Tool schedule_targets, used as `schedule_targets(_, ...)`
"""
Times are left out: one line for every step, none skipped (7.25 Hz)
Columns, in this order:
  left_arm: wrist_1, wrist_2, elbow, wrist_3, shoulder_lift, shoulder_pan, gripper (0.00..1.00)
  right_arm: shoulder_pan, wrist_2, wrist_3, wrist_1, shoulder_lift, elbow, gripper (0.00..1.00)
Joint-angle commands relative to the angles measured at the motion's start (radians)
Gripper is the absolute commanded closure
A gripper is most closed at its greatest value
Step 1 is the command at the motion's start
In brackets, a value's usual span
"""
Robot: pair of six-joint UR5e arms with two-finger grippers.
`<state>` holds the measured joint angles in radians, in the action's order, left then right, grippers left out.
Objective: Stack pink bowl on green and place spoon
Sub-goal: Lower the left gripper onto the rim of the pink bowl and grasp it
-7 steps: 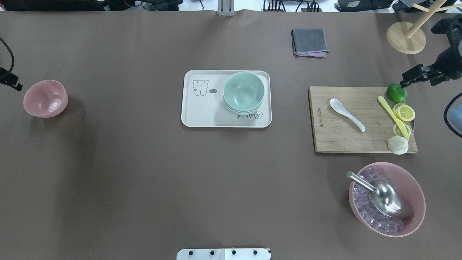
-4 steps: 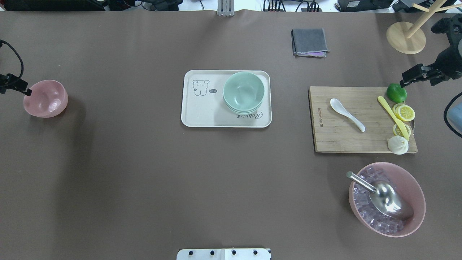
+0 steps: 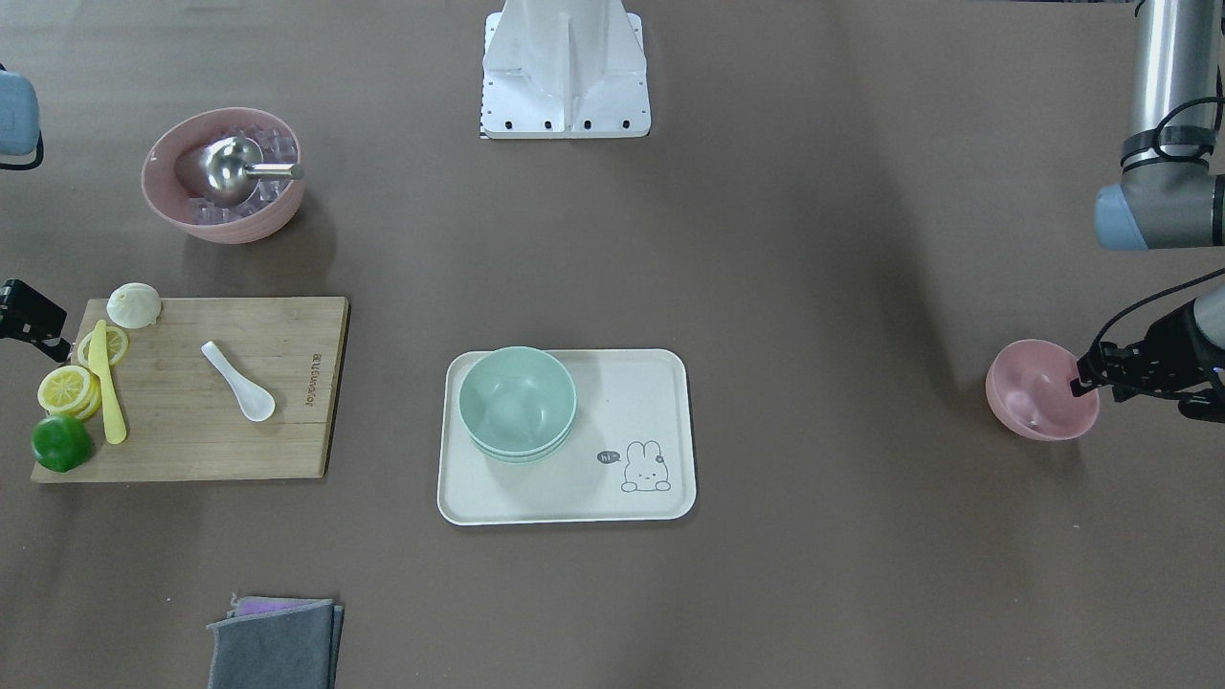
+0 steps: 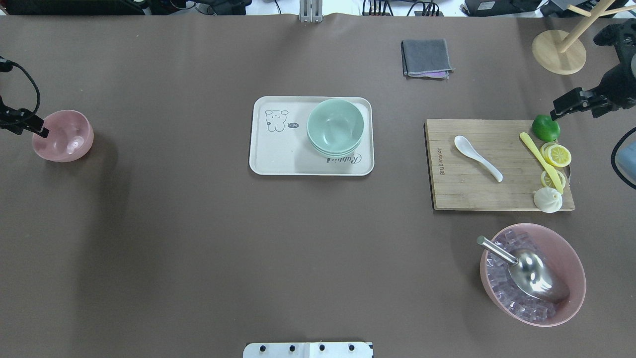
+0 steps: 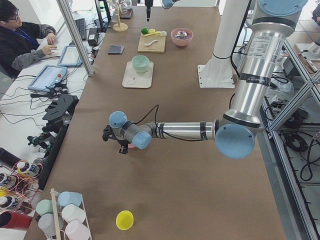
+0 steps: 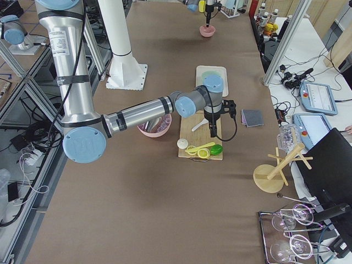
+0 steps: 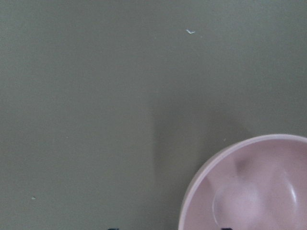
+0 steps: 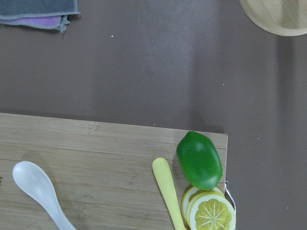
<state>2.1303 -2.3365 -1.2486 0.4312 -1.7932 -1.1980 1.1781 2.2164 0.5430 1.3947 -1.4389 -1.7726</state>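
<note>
brown table [image 4: 198, 258] | white side desk [image 6: 319, 55] | aluminium frame post [image 5: 75, 37]

A wooden board [image 4: 462, 189] lay on the brown table [image 4: 198, 248]. Along the board's right edge sat a lime [image 4: 545, 128] at the far corner, then overlapping lemon slices [image 4: 557, 155]. A yellow knife [image 4: 540, 161] lay slantwise, touching the slices, and a white bun [image 4: 547, 200] sat at the near corner. On the robot's side of the board, apart from it, stood an ice bowl [image 4: 571, 253] full of clear cubes [image 4: 512, 298], with a metal scoop [image 4: 534, 278] resting in them, its handle over the rim. A folded grey cloth [image 4: 426, 57] lay beyond the board. A wooden stand [image 4: 558, 52] stood near the table's far right corner. Mid-table was a cream tray [image 4: 278, 154] with a rabbit drawing.
</note>
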Motion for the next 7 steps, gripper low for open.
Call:
schedule_targets(0.0, -0.004, -0.006, -0.003, 0.002, 0.001, 0.9, -0.002, 0.0, 0.0, 0.0, 0.0, -0.002, 0.0)
schedule_targets(0.002, -0.006, -0.008, -0.005, 0.002, 0.0, 1.0, 0.0, 0.0, 0.0, 0.0, 0.0, -0.002, 0.0)
schedule_targets(0.002, -0.007, -0.015, -0.005, 0.0, 0.0, 1.0, 0.0, 0.0, 0.0, 0.0, 0.0, -0.002, 0.0)
schedule_targets(0.0, -0.009, -0.037, 0.01, 0.0, 0.0, 1.0, 0.0, 0.0, 0.0, 0.0, 0.0, -0.002, 0.0)
schedule_targets(-0.018, -0.01, -0.072, 0.039, -0.003, 0.001, 1.0, 0.0, 0.0, 0.0, 0.0, 0.0, -0.002, 0.0)
schedule_targets(-0.033, -0.083, -0.099, 0.135, -0.033, 0.0, 1.0, 0.0, 0.0, 0.0, 0.0, 0.0, -0.002, 0.0)
schedule_targets(-0.044, -0.117, -0.141, 0.256, -0.07, 0.0, 1.0, 0.0, 0.0, 0.0, 0.0, 0.0, -0.002, 0.0)
